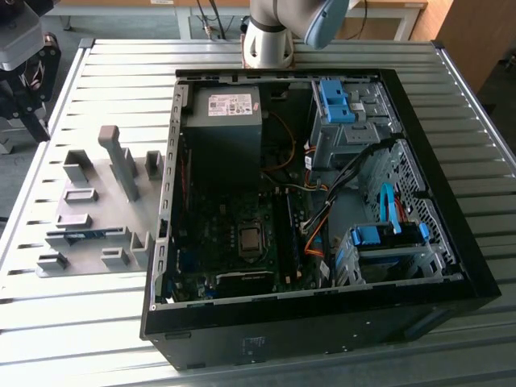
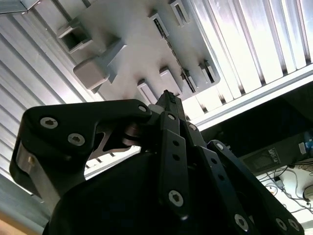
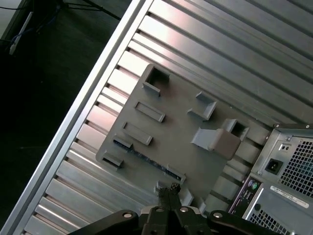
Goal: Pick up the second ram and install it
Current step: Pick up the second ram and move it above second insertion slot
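Note:
The second ram [image 1: 77, 236] is a thin blue stick standing on edge in a slot of the grey fixture plate [image 1: 97, 242], on the exterior view's left beside the open computer case [image 1: 322, 322]. In both wrist views it shows as a dark strip [image 3: 146, 157] [image 2: 172, 49] on the plate. My gripper [image 3: 169, 189] [image 2: 168, 97] hangs well above the plate, over its edge near the stick, with its black fingers pressed together and nothing between them. The long black memory slots [image 1: 285, 234] lie on the green motherboard inside the case.
Several grey blocks rise from the fixture plate, the tallest a post [image 1: 121, 161]. The case holds a power supply [image 1: 222, 121], blue drive brackets [image 1: 387, 238] and loose cables. The ribbed metal table [image 1: 81, 322] ends at a rail [image 3: 73, 107]. The arm's base [image 1: 268, 40] stands behind the case.

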{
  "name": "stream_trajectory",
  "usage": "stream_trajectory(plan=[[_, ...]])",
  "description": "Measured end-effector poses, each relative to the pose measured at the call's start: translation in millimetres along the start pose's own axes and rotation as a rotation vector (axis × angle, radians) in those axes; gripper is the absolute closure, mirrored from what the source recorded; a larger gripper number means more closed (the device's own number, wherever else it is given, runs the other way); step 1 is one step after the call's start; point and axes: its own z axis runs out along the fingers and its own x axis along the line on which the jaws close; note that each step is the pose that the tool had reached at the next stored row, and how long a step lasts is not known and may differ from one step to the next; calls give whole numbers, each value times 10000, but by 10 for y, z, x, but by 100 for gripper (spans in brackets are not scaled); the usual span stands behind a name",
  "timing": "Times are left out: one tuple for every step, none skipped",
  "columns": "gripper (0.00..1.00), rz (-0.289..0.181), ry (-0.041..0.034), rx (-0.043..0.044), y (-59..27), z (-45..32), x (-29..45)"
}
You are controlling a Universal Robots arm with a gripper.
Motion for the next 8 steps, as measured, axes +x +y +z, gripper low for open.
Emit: stream_trajectory(plan=[[90,-10,0,0,0,0,0],[90,-23,1,0,0,0,0],[90,-39,1,0,0,0,0],[90,-61,2,0,0,0,0],[90,-83,2,-1,0,0,0],[90,-103,3,-1,0,0,0],[90,-124,3,-1,0,0,0],[90,-147,4,-1,0,0,0]])
